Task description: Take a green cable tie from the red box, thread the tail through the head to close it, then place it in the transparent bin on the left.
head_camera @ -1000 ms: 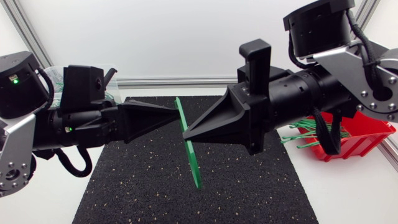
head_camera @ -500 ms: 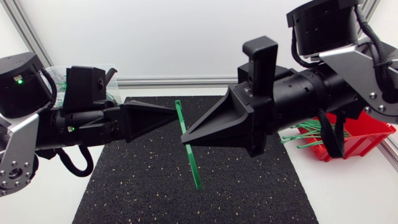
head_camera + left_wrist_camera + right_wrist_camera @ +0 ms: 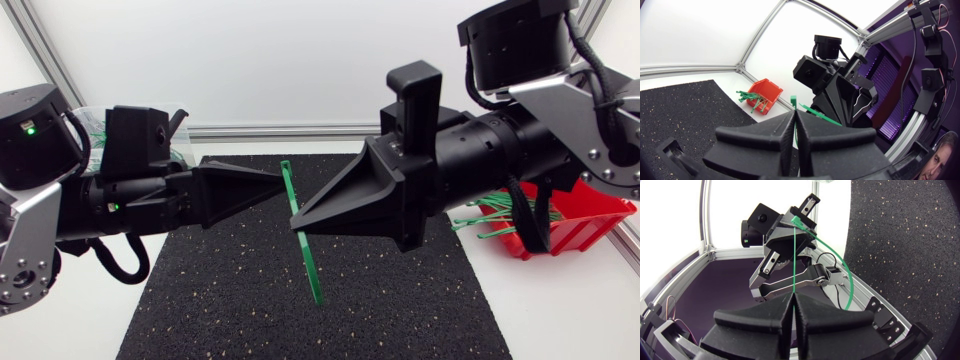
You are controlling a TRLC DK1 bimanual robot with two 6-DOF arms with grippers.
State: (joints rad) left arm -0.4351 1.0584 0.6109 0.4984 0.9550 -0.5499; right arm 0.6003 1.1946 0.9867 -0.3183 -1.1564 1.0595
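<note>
Above the black speckled rubber mat (image 3: 250, 300), the two arms meet tip to tip around a single thin green plastic cable tie (image 3: 313, 272). The left gripper (image 3: 283, 190) has its wedge fingers pressed together, and in its own wrist view (image 3: 794, 113) the tie (image 3: 816, 115) comes out of the seam at the fingertips, so it is pinching the strip near its upper end. The right gripper (image 3: 296, 220) comes in from the other side. Its fingers are also closed flat against each other, nipping the tie a little lower down. In the right wrist view the green strip (image 3: 795, 255) rises straight out from between that gripper's tips (image 3: 794, 296) to the left arm's claw ahead. A second stretch of it arcs away to one side.

In the head view the tie stands roughly upright and slightly tilted. The bend of its loop hangs over the mat, touching nothing.

The red plastic box (image 3: 590, 215) sits on the table under the right arm, with a bundle of loose green ties (image 3: 492, 212) sticking out over its rim. The transparent bin (image 3: 95, 150) is partly hidden behind the left arm.
</note>
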